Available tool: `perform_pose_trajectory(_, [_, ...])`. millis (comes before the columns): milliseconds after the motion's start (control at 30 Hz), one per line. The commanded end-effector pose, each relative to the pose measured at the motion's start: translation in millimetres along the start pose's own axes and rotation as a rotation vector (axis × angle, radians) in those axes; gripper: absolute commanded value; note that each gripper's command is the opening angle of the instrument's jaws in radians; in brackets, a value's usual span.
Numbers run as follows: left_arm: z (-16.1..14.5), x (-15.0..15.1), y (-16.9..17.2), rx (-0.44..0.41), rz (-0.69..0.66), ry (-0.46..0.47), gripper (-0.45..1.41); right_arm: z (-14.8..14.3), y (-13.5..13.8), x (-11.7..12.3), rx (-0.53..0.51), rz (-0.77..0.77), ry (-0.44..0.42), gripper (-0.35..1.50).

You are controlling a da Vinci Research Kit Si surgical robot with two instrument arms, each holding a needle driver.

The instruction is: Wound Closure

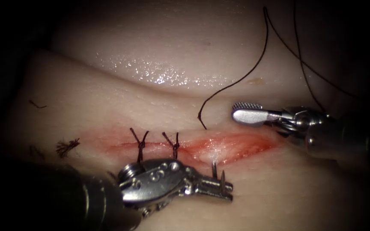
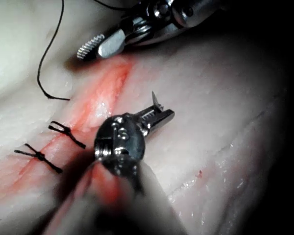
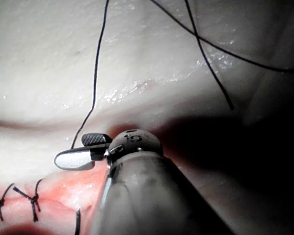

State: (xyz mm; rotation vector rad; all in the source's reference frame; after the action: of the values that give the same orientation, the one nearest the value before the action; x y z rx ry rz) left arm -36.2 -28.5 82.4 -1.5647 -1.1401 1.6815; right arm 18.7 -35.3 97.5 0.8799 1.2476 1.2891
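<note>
The tissue [image 1: 108,98] carries a red cut [image 1: 232,147] with two knotted stitches [image 1: 141,144] [image 1: 174,145] along its left part. At the cut's near edge, right of those stitches, my left tool [image 1: 221,188] has its jaws shut on the needle [image 1: 214,169], whose short steel ends stand up beside the jaws. I cannot tell whether the needle is in the tissue. Dark thread [image 1: 245,77] runs from the cut's far edge up and away. Beyond the cut's right end, my right tool [image 1: 246,113] hovers open and holds nothing. The left wrist view shows the needle [image 2: 156,100] and the left tool [image 2: 159,115].
Frayed cut ends of thread [image 1: 67,147] lie on the tissue left of the stitches. A glossy wet fold [image 1: 159,75] rises behind the cut. More loops of thread [image 1: 305,64] hang at the back right, above the right tool's shaft [image 1: 339,137].
</note>
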Motion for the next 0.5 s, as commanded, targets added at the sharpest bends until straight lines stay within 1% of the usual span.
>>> perform_pose_trajectory(33, [0.5, -0.5, 0.1, -0.014, 0.0, 0.006, -0.45, 0.3, 0.2, -1.1, -0.002, -0.101, -0.025, 0.26])
perform_pose_trajectory(67, [0.4, -0.3, 0.6, -0.026, -0.006, 0.01, -0.45, 0.1, 0.1, -1.1, -0.005, -0.138, -0.032, 0.01])
perform_pose_trajectory(100, [0.4, 0.0, 1.2, -0.038, -0.008, 0.014, -0.45, -0.1, 0.1, -1.1, -0.009, -0.18, -0.041, -0.15])
perform_pose_trajectory(133, [0.4, 0.4, 2.3, -0.052, -0.012, 0.017, -0.45, -0.4, 0.0, -0.9, -0.024, -0.277, -0.075, -0.11])
perform_pose_trajectory(200, [0.3, 0.9, 3.6, -0.067, -0.024, 0.02, -0.45, -0.7, 0.0, -0.5, -0.034, -0.344, -0.11, -0.11])
perform_pose_trajectory(233, [0.3, 1.2, 4.2, -0.073, -0.009, 0.02, -0.45, -0.9, 0.0, -0.3, -0.024, -0.362, -0.125, -0.11])
perform_pose_trajectory(267, [0.2, 1.9, 5.4, -0.082, 0.048, 0.024, -0.45, -1.3, 0.0, -0.3, -0.014, -0.379, -0.133, -0.28])
perform_pose_trajectory(300, [0.1, 2.6, 6.4, -0.074, 0.123, 0.031, -0.45, -1.7, -0.1, -0.5, 0.006, -0.38, -0.142, -0.35])
perform_pose_trajectory(400, [0.1, 3.6, 7.1, 0.001, 0.216, 0.045, -0.45, -1.9, -0.7, -1.2, 0.02, -0.381, -0.149, -0.35])
perform_pose_trajectory(433, [-0.1, 4.2, 7.3, 0.065, 0.287, 0.031, -0.45, -2.0, -1.4, -1.4, 0.021, -0.384, -0.153, -0.35])
perform_pose_trajectory(500, [-0.2, 4.7, 7.4, 0.131, 0.341, 0.007, -0.45, -2.0, -1.9, -1.4, 0.029, -0.396, -0.145, -0.35])
